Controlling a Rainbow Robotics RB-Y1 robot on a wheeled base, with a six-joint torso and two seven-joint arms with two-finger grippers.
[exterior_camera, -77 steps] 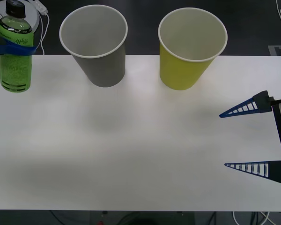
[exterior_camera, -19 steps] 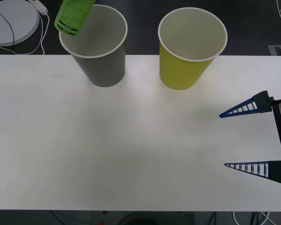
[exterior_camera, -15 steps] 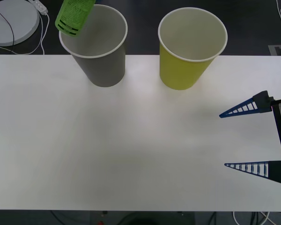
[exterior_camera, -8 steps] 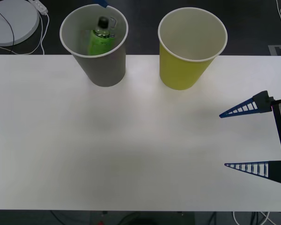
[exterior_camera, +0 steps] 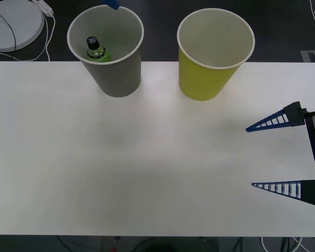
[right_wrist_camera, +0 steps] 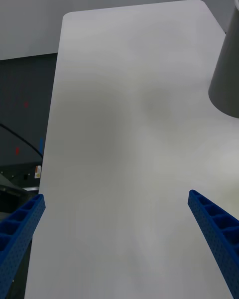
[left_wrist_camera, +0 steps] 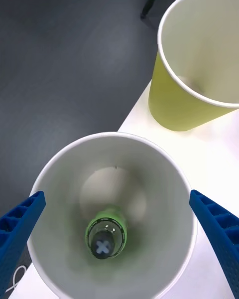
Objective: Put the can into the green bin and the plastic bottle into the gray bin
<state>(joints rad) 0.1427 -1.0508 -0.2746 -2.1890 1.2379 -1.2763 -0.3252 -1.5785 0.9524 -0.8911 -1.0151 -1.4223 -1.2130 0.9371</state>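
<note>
Bottle step: judged done; the plastic bottle [exterior_camera: 95, 49] stands inside the gray bin [exterior_camera: 115, 79] at the upper left of the front view, cap up, leaning toward the bin's left wall
Can step: judged still to do; the green bin [exterior_camera: 205, 79], upper centre-right of the front view, has a bare white inside, and I cannot find a can on the table [exterior_camera: 147, 157]
Left gripper [left_wrist_camera: 119, 239]: hovers straight above the gray bin, fingers spread wide and holding nothing, one blue tip at each lower corner of the left wrist view; a blue tip also pokes in at the top edge of the front view over the bin's rim
Right gripper [exterior_camera: 265, 156]: at the right edge of the front view, high over the table, fingers parted and empty, well apart from both bins
Bottle look: small, bright green translucent plastic, black screw cap with a pale cross mark seen from above [left_wrist_camera: 103, 246]
Bins' look: both tall tapered paper cups, wider at the mouth, matte outside, white inside, rolled white rim; same size, standing side by side near the table's far edge, apart from each other
Table look: flat, matte white, with rounded corners in the right wrist view
Off the table: a round white disc [exterior_camera: 13, 23] with a cable at the upper left corner
</note>
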